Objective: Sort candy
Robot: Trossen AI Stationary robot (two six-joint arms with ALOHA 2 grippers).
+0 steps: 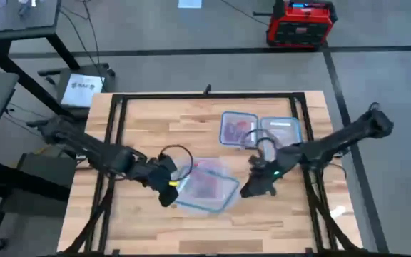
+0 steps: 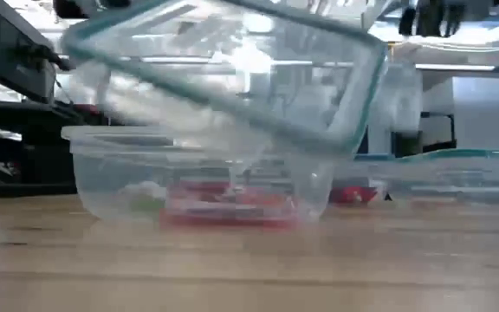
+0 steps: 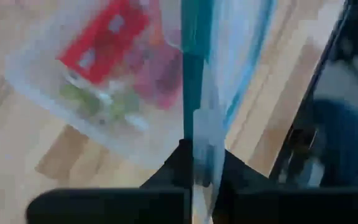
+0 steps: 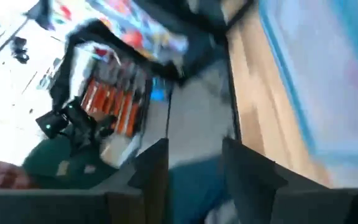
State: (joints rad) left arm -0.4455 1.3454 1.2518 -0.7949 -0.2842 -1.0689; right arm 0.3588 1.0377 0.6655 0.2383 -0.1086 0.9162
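**Left gripper pinching a lid over the candy tub, right gripper empty**

Over the front middle of my table [image 1: 148, 118], the left gripper [image 1: 168, 187] is clamped tight on the teal rim of a clear lid [image 1: 207, 187]; in the left wrist view its fingers [image 3: 166, 177] squeeze that rim edge-on. From table height I see the lid [image 2: 232, 65] tilted above a clear tub [image 2: 202, 182]. The candy [image 2: 232, 204] lies in the bottom of that tub, red and pink wrappers mostly, and the left wrist view shows a red piece [image 3: 104, 40] through the wall. More candy [image 1: 235, 130] sits in one of the two tubs at the back. My right gripper [image 1: 257, 187] hovers just beside the lid, fingers [image 4: 151, 171] parted, holding nothing.
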